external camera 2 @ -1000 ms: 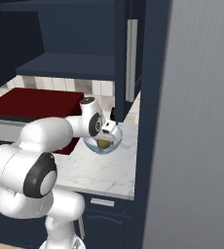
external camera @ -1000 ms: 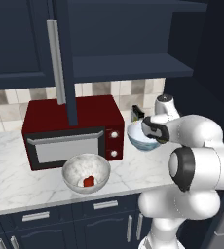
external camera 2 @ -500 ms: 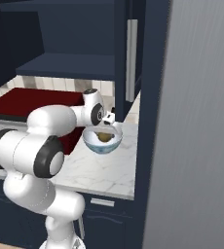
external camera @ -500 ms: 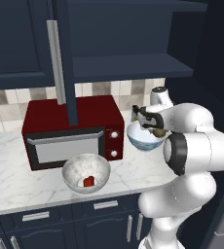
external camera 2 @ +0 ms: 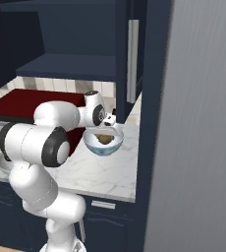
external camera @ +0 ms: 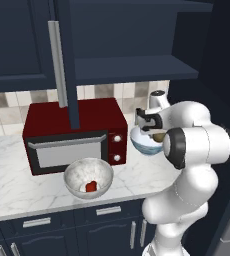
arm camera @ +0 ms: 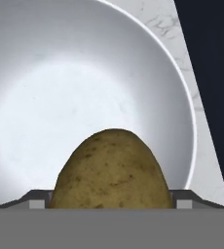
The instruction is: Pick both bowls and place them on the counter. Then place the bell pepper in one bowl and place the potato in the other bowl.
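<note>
Now gripper (external camera 2: 106,127) hovers w/ potato in its jaws over blue-patterned bowl (external camera 2: 103,146).

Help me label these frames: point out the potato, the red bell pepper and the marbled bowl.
potato (arm camera: 113,170), hand view, middle of its brown skin.
bell pepper (external camera: 91,187), left base view, its red body.
marbled bowl (external camera: 74,176), left base view, inner wall.

Base views flank counter (external camera: 17,195); hand view seemingly downward, close.

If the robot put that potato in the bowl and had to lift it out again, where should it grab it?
Probably across the potato's narrow middle, coming straight down from above. It is an oval lump held in the gripper's jaws over the white bowl, whose raised rim blocks any sideways approach, so only the open top looks reachable.
</note>
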### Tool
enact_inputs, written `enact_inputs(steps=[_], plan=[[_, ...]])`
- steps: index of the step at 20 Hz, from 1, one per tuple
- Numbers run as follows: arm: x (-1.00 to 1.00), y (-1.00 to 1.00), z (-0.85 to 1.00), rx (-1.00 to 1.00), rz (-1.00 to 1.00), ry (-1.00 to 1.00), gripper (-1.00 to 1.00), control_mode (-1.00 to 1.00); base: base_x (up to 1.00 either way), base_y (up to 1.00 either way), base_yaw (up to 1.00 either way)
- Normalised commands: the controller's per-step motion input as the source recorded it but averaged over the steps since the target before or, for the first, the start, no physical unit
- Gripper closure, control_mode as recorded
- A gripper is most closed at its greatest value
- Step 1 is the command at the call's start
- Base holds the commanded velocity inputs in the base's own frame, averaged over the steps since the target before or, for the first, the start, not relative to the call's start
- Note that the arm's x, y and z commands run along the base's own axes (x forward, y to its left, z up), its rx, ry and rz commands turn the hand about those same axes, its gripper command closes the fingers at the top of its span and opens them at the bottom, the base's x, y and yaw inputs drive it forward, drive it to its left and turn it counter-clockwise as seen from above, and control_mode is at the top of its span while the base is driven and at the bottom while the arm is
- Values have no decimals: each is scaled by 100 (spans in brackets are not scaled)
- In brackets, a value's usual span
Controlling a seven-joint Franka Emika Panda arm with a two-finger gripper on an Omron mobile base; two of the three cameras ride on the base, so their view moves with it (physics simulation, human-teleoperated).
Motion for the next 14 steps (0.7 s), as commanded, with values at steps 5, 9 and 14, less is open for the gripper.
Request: enact_inputs(steps=[5, 9, 14], plan=[[7, 2, -21, 0, 2, 1, 100, -100, 0, 0, 0], [11, 7, -22, 0, 1, 1, -100, -100, 0, 0, 0], [23, 12, -11, 1, 1, 0, -100, -100, 0, 0, 0]])
